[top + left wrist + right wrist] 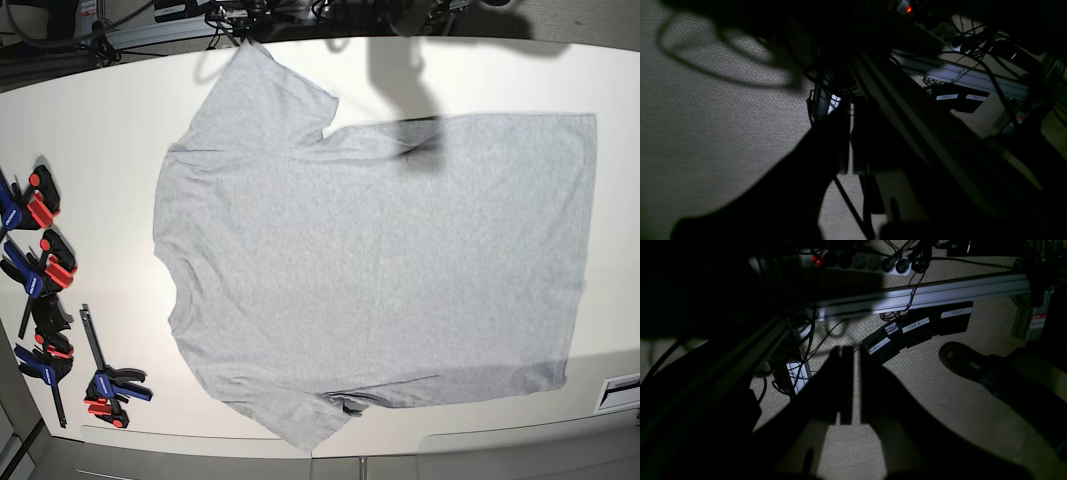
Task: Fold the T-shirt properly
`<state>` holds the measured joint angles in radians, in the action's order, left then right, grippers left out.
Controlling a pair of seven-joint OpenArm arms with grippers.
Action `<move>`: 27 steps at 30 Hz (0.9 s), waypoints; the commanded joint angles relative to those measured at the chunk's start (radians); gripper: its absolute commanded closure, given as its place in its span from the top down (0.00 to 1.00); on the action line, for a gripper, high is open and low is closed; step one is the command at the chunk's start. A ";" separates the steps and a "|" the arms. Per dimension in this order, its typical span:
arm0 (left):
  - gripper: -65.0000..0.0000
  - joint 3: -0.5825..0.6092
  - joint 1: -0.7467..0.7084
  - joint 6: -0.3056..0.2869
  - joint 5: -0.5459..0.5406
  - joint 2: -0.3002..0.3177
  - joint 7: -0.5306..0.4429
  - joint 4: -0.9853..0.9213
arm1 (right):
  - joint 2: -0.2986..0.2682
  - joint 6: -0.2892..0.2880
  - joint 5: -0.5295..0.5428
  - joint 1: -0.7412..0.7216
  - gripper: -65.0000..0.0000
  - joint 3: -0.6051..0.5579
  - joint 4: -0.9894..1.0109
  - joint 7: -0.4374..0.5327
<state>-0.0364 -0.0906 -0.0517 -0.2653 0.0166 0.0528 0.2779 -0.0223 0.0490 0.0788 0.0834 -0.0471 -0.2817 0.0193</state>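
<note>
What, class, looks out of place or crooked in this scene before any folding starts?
Little stands out. The T-shirt lies spread flat on the white table, plain side up, slightly skewed to the table's edges, with one sleeve tip curled. Clamps sit apart beside its collar. Both grippers hang below the table, shut.

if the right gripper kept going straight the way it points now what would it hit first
Probably the black floor pedals with white tape labels just past the right gripper, or the carpet beneath. Depth is hard to judge in the dark wrist view.
</note>
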 commanded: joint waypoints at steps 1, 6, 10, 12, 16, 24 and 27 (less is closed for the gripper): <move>0.02 -0.001 -0.001 0.005 0.003 -0.002 -0.005 0.006 | -0.003 0.003 0.000 -0.002 0.03 -0.002 -0.006 0.015; 0.02 -0.001 -0.007 0.005 0.003 -0.001 -0.010 0.010 | -0.003 0.003 0.000 -0.001 0.03 -0.002 -0.006 0.016; 0.02 -0.001 -0.058 0.005 0.003 0.014 -0.039 0.070 | -0.007 0.002 0.000 0.012 0.03 -0.002 -0.006 0.067; 0.02 -0.001 -0.100 0.005 0.003 0.022 -0.046 0.121 | -0.011 0.002 0.000 0.027 0.03 -0.002 -0.006 0.108; 0.02 -0.001 -0.193 0.005 -0.016 0.052 -0.047 0.235 | -0.011 0.002 0.001 0.076 0.03 -0.002 -0.016 0.172; 0.02 -0.002 -0.400 0.006 -0.150 0.131 -0.049 0.487 | -0.011 0.002 0.004 0.249 0.03 -0.002 -0.211 0.195; 0.02 -0.002 -0.484 0.005 -0.183 0.162 -0.049 0.602 | -0.011 0.002 0.004 0.328 0.03 -0.002 -0.319 0.195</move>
<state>-0.0383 -0.5655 -0.0444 -0.4496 0.1757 0.0120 0.8761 -0.0307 0.0502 0.0803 0.4099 -0.0498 -0.5968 0.1936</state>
